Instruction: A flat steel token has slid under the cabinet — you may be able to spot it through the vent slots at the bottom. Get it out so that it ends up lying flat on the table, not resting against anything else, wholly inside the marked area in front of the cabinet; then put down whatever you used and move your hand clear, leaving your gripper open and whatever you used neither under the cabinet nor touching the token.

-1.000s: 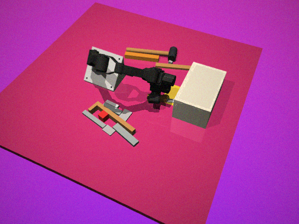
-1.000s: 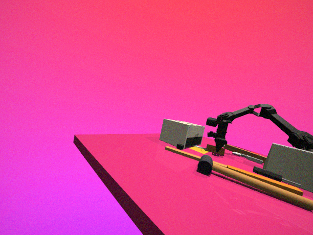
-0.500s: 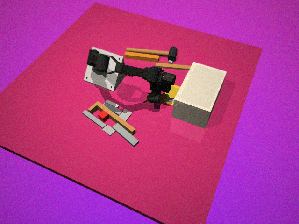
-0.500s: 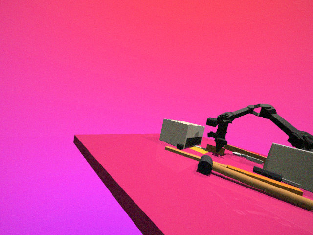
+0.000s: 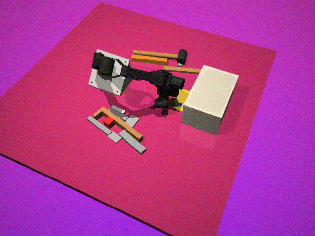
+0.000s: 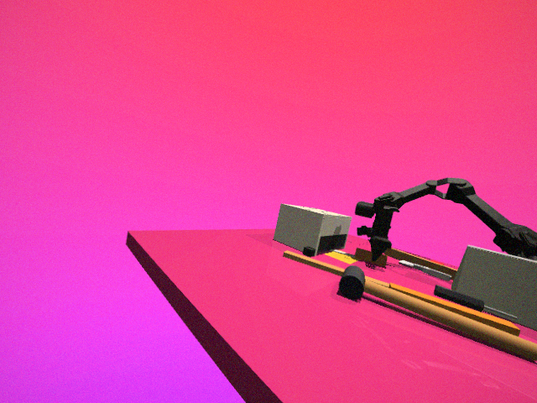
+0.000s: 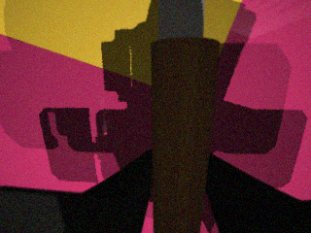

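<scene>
The pale cabinet (image 5: 211, 91) (image 6: 299, 229) stands on the table, with a dark low opening (image 6: 333, 243) in its front. The yellow marked area (image 5: 183, 96) (image 6: 342, 257) (image 7: 63, 29) lies in front of it. My gripper (image 6: 376, 259) (image 7: 177, 156) points down just before the area, shut on the brown handle (image 6: 363, 256) (image 7: 185, 107) of a tool low over the table. The tool's grey flat blade (image 7: 181, 19) reaches over the yellow area toward the cabinet; its far end is hidden. The steel token cannot be made out in any view.
A black-headed mallet (image 5: 181, 56) (image 6: 351, 282), an orange bar (image 5: 149, 60) and a thin wooden stick (image 5: 181, 70) (image 6: 312, 262) lie to one side. On the other side lie a wooden angle piece (image 5: 122, 123), a red cube (image 5: 109, 122) and several grey flat pieces.
</scene>
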Robot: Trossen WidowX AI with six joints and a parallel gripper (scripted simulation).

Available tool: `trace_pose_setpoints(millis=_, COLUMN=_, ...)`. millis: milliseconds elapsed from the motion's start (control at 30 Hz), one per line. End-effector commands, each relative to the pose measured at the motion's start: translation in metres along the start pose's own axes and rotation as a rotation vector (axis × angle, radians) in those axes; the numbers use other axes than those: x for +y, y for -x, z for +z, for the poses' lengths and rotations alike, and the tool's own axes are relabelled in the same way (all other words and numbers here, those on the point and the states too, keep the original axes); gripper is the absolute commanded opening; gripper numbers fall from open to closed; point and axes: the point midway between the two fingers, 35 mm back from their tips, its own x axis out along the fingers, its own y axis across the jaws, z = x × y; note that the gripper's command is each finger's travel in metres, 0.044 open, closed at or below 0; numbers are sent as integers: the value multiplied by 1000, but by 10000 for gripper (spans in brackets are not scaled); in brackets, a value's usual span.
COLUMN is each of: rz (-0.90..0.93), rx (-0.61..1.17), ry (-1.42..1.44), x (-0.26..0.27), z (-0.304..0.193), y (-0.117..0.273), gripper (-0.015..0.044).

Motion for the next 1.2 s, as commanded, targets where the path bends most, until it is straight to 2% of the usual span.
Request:
trace_pose_setpoints(millis=0, rz=7, rx=4, ry=8, x=1, z=-7, y=-1, gripper=0)
trace_pose_setpoints(millis=1167, rz=7, rx=5, ry=9, x=0, z=-42, y=-1, gripper=0)
